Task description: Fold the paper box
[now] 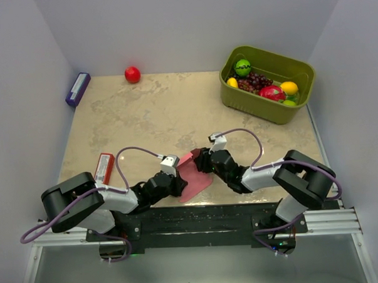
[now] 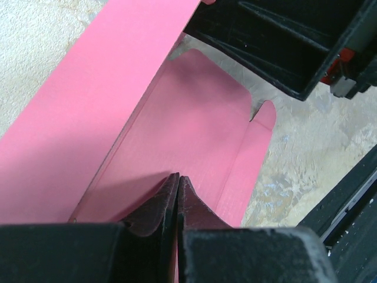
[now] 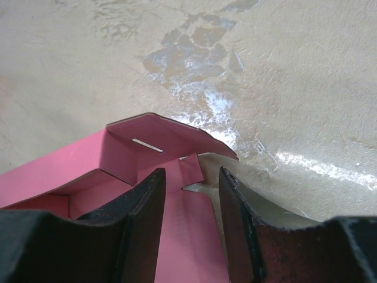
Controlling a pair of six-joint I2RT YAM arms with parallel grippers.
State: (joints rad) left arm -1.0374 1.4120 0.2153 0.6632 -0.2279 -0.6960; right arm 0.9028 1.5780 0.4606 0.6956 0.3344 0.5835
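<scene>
The left gripper (image 2: 178,180) is pinched tight on a panel of the paper box (image 1: 194,182). The right gripper (image 3: 191,177) stands half open astride a folded corner flap, gripping nothing. The box lies at the middle of the tabletop's (image 1: 162,111) near edge. Its long axis runs roughly near to far, and one long side panel is raised.

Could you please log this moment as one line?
left tool: shut on box | right tool: open at box edge | box: part-folded, walls raised

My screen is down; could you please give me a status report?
Left fingers shut over box. Right fingers open at its corner. Box part-folded, one wall up. Nothing blocking.
</scene>
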